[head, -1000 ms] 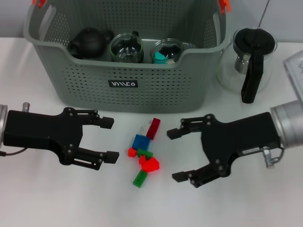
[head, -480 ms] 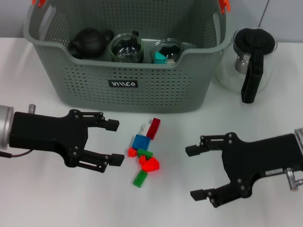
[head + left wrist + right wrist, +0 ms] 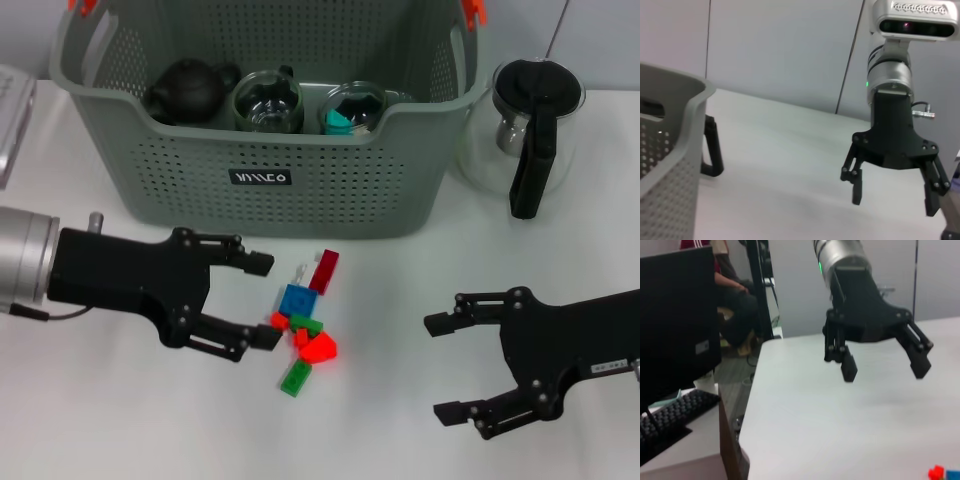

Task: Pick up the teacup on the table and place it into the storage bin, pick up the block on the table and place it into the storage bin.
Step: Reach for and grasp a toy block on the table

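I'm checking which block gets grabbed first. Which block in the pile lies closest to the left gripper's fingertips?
The small red block at the pile's left edge, beside the left gripper's lower fingertip; the others lie farther right.

The white worktop (image 3: 120, 420) carries the grey-green storage bin (image 3: 262, 190) along its far edge. A glass pot with a black handle (image 3: 527, 130) stands just beside it toward the right edge. A cluster of small coloured blocks (image 3: 305, 325) lies mid-worktop, near the bin's front.
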Controlling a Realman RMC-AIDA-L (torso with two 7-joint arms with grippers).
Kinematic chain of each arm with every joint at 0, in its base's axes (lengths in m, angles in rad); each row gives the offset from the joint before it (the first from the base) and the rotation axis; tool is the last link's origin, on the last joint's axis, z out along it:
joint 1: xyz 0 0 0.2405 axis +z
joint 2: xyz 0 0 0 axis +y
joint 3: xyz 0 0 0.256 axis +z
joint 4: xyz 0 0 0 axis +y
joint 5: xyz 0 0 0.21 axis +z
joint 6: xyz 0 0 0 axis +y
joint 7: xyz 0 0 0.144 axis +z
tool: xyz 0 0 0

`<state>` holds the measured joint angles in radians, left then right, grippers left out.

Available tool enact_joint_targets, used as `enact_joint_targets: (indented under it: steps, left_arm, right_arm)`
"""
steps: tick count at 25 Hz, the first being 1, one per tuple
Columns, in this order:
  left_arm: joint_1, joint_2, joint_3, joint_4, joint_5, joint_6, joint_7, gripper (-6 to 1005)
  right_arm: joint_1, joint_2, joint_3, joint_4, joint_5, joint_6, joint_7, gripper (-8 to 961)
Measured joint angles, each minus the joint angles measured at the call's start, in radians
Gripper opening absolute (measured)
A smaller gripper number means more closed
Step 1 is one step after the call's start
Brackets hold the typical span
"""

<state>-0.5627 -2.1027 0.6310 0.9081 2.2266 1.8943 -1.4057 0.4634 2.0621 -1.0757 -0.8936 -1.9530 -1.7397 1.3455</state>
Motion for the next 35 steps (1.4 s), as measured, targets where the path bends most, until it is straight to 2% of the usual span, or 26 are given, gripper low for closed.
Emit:
enact_joint_targets:
  steps: [4,9,12,15,21,27,35]
  left_arm:
    - [-0.012,0.006,0.012,-0.001,0.002,-0.038,-0.014,856]
    - [-0.011,-0.002,0.078,0.011,0.016,-0.090,-0.060,854]
    - [-0.012,-0.012,0.158,0.041,0.064,-0.118,-0.104,852]
    - [-0.021,-0.032,0.260,0.077,0.121,-0.153,-0.154,851]
    - [-0.027,-0.062,0.327,0.103,0.146,-0.174,-0.198,848]
    - [-0.027,-0.063,0.405,0.161,0.156,-0.213,-0.288,846]
    - [-0.050,-0.066,0.447,0.184,0.172,-0.337,-0.371,844]
  right_arm:
    - [0.007,-0.004,0.027,-0.002,-0.032,-0.008,0.013,928]
    - [0.020,-0.012,0.030,-0.002,-0.037,-0.025,0.014,928]
    - [0.025,-0.014,0.030,-0.002,-0.037,-0.036,0.015,927]
    - [0.031,-0.014,0.033,-0.002,-0.037,-0.042,0.017,927]
    - [0.047,-0.011,0.040,-0.002,-0.034,-0.043,0.025,927]
    - [0.064,-0.010,0.040,-0.002,-0.035,-0.039,0.032,927]
    - [0.076,-0.014,0.042,-0.001,-0.035,-0.037,0.053,928]
